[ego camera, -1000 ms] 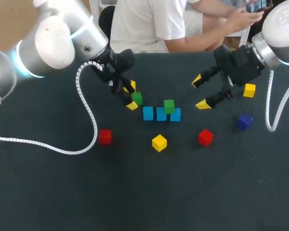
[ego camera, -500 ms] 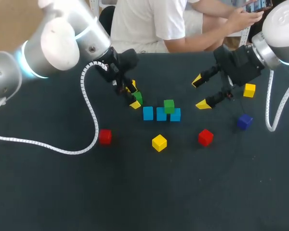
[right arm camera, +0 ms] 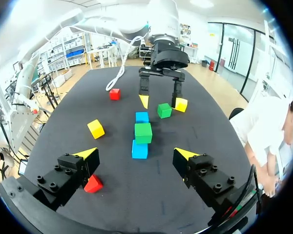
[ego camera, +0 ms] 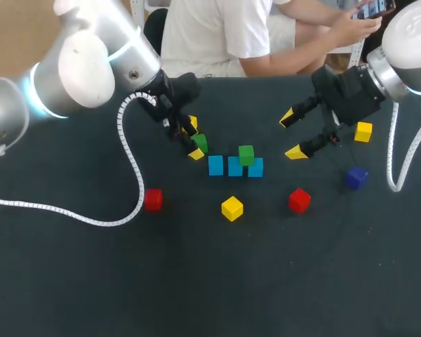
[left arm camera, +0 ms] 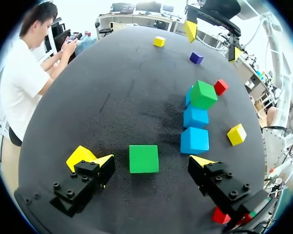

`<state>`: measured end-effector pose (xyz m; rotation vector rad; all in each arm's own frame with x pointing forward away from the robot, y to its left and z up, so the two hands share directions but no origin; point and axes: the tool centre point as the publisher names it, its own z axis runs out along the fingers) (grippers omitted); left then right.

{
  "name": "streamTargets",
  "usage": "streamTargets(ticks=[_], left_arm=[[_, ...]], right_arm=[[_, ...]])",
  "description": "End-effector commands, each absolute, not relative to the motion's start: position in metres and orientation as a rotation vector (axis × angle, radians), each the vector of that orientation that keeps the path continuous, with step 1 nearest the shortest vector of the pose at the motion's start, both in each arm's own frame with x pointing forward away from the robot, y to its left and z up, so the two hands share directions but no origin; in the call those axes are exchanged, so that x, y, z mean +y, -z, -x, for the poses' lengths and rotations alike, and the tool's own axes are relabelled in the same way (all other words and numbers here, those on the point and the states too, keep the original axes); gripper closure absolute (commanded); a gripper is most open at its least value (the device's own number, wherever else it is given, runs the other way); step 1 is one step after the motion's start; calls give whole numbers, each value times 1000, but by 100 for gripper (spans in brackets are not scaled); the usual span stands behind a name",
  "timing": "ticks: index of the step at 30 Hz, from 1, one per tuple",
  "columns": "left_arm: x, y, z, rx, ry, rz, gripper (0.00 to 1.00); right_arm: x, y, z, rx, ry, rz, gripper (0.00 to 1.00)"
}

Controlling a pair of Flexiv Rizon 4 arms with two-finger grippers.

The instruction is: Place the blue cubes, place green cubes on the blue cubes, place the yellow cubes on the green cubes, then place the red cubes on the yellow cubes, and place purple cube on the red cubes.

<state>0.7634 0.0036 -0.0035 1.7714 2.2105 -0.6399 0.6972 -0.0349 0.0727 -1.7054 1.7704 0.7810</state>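
The left jaws stand spread, low over the bench (ego camera: pixel 91 281), with a green cube (left arm camera: pixel 143 159) lying on the bench between their fingertips (left arm camera: pixel 203 162). A gap shows on each side, so nothing is pinched yet. A yellow cube (right arm camera: pixel 180 104) sits just beside one finger.

Ahead of them runs a row of three blue cubes (left arm camera: pixel 194 140), with small gaps between them, and a second green cube (left arm camera: pixel 203 94) sits on top toward the far end. The right jaws are spread too and hold nothing. They hang above the bench off the row's other end, well apart from every cube.

Around the row, on the bench, lie a left red cube (ego camera: pixel 153 199), a right red cube (ego camera: pixel 299 200), a second yellow cube (ego camera: pixel 231 208), a third yellow cube (ego camera: pixel 363 131) and the purple cube (ego camera: pixel 356 177).

The green cube looks small, light and rigid, with flat and probably smooth faces. It should take a modest squeeze without deforming, but it could twist if caught near an edge. The best hold is likely on two opposite side faces, at mid-height and square to them. Its place seems to be on the blue row next to the other green. There a grip across the row, not along it, would keep a finger from knocking that neighbour.
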Motion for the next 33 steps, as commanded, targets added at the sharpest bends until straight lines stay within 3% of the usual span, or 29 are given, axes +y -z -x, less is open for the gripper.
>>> streamTargets(ticks=[1, 3, 5, 12, 15, 16, 17, 19, 27, 29, 33], left_arm=[[5, 3, -759, 2216, 616, -1759, 17], [5, 2, -758, 2217, 610, -1757, 26], [5, 2, -758, 2218, 604, -1756, 51], [5, 2, -758, 2220, 593, -1763, 52], [5, 3, -758, 2221, 592, -1763, 46], [5, 3, -758, 2221, 591, -1762, 40], [5, 3, -758, 2221, 591, -1762, 30], [4, 3, -759, 2223, 590, -1758, 0], [1, 3, -761, 2238, 561, -1753, 0], [1, 5, -762, 2241, 556, -1752, 9], [0, 7, -763, 2257, 549, -1742, 49]], right_arm=[[-35, -73, -697, 1769, -782, 1705, 0], [-35, -73, -697, 1769, -782, 1705, 0], [-35, -73, -697, 1769, -782, 1705, 0], [-35, -73, -697, 1769, -782, 1705, 0], [-35, -73, -697, 1769, -782, 1705, 0], [-35, -73, -697, 1769, -782, 1705, 0], [-35, -73, -697, 1769, -782, 1705, 0], [-35, -73, -697, 1769, -782, 1705, 0], [-35, -73, -697, 1769, -782, 1705, 0], [-35, -73, -697, 1769, -782, 1705, 0], [-35, -73, -697, 1769, -782, 1705, 0]])
